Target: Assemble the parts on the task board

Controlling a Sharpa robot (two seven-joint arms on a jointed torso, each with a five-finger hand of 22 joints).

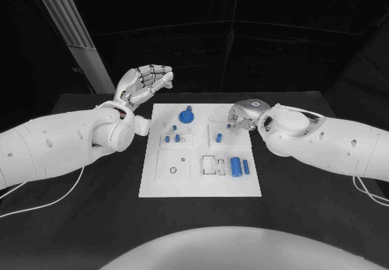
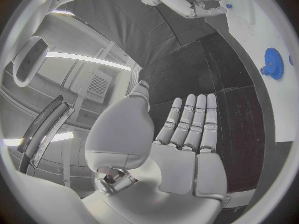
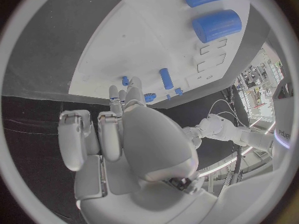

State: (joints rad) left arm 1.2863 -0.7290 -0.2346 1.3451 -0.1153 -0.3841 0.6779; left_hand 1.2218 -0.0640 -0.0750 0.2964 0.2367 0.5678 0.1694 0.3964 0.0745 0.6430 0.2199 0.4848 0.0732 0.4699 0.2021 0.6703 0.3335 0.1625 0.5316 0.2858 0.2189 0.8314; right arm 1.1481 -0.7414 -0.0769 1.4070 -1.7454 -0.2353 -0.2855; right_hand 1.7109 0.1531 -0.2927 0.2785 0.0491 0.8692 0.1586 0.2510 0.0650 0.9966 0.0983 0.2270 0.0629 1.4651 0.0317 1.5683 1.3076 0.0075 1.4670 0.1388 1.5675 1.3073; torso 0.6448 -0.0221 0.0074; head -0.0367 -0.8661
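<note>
No fully readable text, labels, brand marks, numbers or signs showing anywhere. Task board point(image 1: 200, 188) bearing only faint outlined shapes, no lettering I'm making out. Partly legible printed word sitting on a white surface at rim of right wrist view, too small and blurred for reading in full.
</note>
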